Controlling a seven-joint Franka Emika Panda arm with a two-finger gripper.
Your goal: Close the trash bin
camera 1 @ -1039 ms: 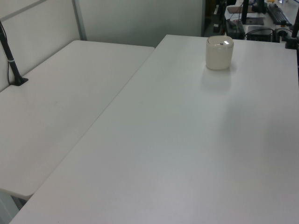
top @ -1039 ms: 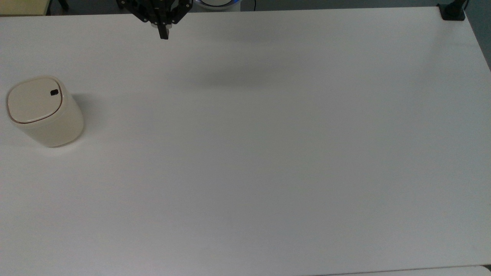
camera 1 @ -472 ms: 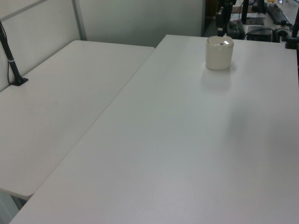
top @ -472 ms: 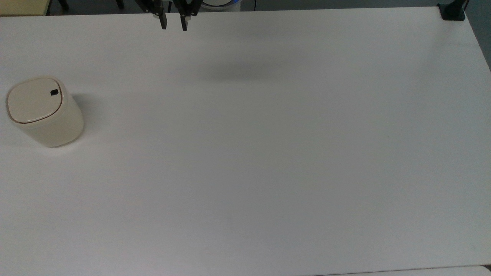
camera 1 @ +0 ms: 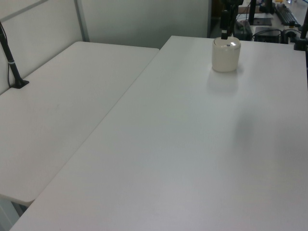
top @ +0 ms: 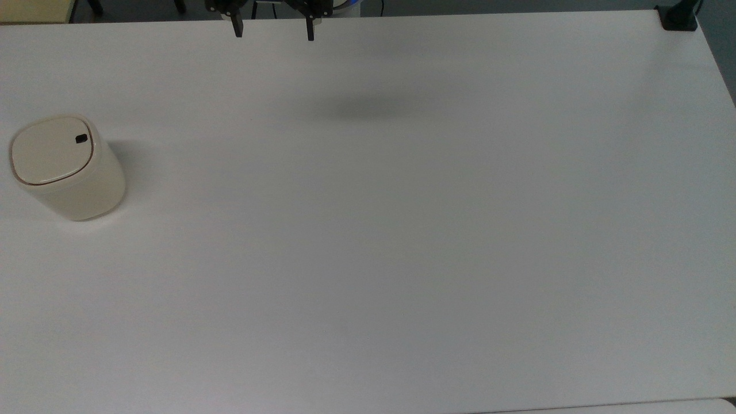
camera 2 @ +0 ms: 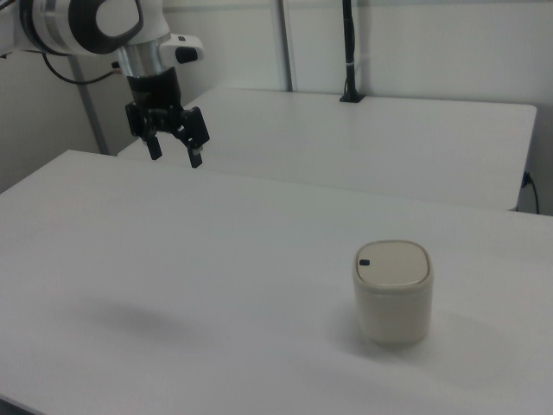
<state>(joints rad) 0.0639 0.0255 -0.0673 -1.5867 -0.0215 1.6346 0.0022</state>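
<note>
The cream-white trash bin (top: 66, 172) stands upright near the top view's left edge, its flat lid (top: 50, 150) lying level on the rim, with a small black mark (top: 81, 138) near one edge. The bin also stands far back in the left view (camera 1: 226, 57) and at the right view's lower right (camera 2: 392, 298). My gripper (top: 273, 33) hangs open above the table's far edge in the top view, well apart from the bin, with nothing between its fingers. In the right view the gripper (camera 2: 177, 157) hovers high at upper left.
A black clamp (top: 678, 17) sits on the table's top-right corner in the top view. A second white table (camera 1: 62, 96) adjoins on the left view's left, carrying a black post (camera 1: 12, 62). The white table (top: 402, 230) stretches wide to the bin's right.
The gripper's fingers have spread from shut to wide open, and it has drawn back toward the top view's upper edge. The bin has not moved.
</note>
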